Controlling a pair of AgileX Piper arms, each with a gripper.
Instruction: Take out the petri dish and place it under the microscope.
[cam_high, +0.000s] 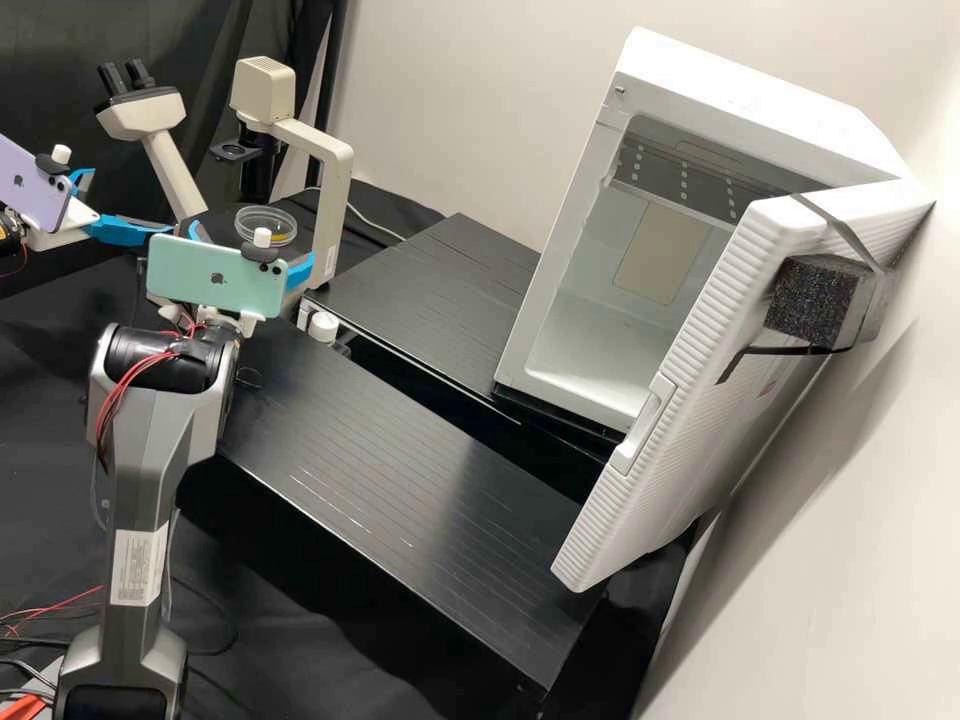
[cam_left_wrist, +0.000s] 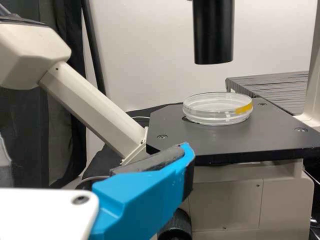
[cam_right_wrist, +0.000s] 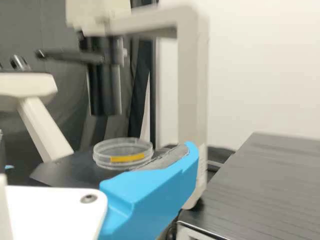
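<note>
The clear petri dish (cam_high: 265, 227) lies flat on the black microscope stage, a yellow mark on its side. Its round wall shows in the left wrist view, the dish (cam_left_wrist: 218, 109) sitting below the black tube. My right gripper (cam_high: 252, 244) is open at the stage's near side, behind the green phone, fingers apart. My left gripper (cam_high: 130, 200) stands open left of the stage. One blue finger of the left gripper (cam_left_wrist: 182, 161) is seen short of the stage. In the right wrist view a finger of the right gripper (cam_right_wrist: 187, 156) overlaps the stage area close to the dish (cam_right_wrist: 123, 154).
The microscope's beige upright (cam_high: 335, 215) rises right of the dish, with its eyepiece head (cam_high: 142, 113) at the left. Two black platforms (cam_high: 400, 440) extend to the right. A white cabinet (cam_high: 600, 200) stands with its door (cam_high: 700, 370) open at the right.
</note>
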